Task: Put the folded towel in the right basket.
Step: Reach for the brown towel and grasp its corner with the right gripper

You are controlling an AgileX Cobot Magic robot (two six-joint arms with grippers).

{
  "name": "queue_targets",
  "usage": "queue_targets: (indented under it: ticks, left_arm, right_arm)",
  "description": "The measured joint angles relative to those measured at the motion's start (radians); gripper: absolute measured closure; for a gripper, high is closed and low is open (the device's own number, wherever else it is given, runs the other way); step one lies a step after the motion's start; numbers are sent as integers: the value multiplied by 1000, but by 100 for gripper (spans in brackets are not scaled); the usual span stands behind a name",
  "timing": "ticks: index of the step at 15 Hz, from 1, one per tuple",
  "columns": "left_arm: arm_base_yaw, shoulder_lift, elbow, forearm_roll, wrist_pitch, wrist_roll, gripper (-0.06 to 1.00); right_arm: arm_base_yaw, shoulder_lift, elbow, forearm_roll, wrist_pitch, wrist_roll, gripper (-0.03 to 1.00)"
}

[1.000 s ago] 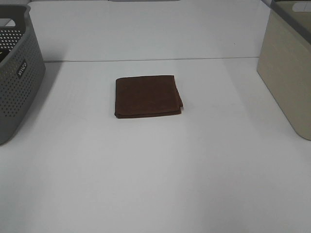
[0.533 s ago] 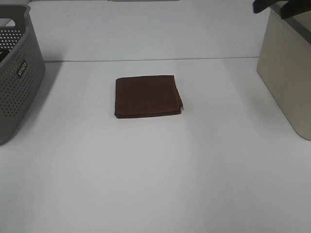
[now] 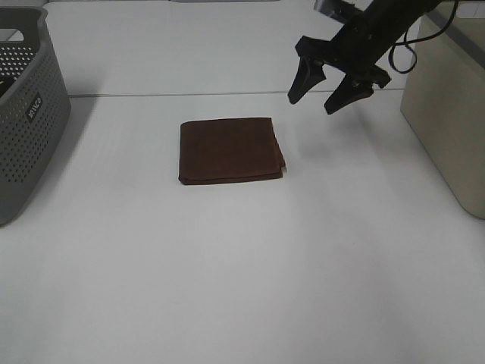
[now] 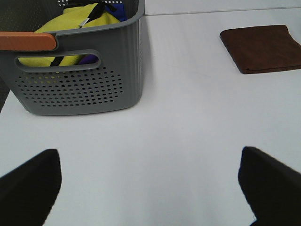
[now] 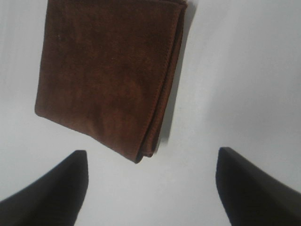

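Holds right claw (image 3: 311,106) spread apart above the desk (image 3: 227,265) just beyond the folded towel (image 3: 229,149), left claw (image 4: 148,153) spread too

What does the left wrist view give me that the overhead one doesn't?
Only the left wrist view: a yellow item inside the grey basket, plus the open left tool. Only the overhead view: the open right tool raised above the table, clear of the towel, and the beige basket at the right. Both: the folded brown towel lying flat, the table and the grey basket.
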Motion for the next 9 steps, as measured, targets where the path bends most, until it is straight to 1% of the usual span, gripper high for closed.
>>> queue_targets:
  ticks: [2, 4, 9]
  left_arm:
    - [0, 0, 0, 0, 0, 0, -3]
    - [0, 0, 0, 0, 0, 0, -3]
    - [0, 0, 0, 0, 0, 0, -3]
  right_arm:
    - [0, 107, -91, 9, 28, 1, 25]
    - [0, 180, -140, 45, 34, 1, 25]
    - [0, 288, -170, 130, 15, 0, 25]
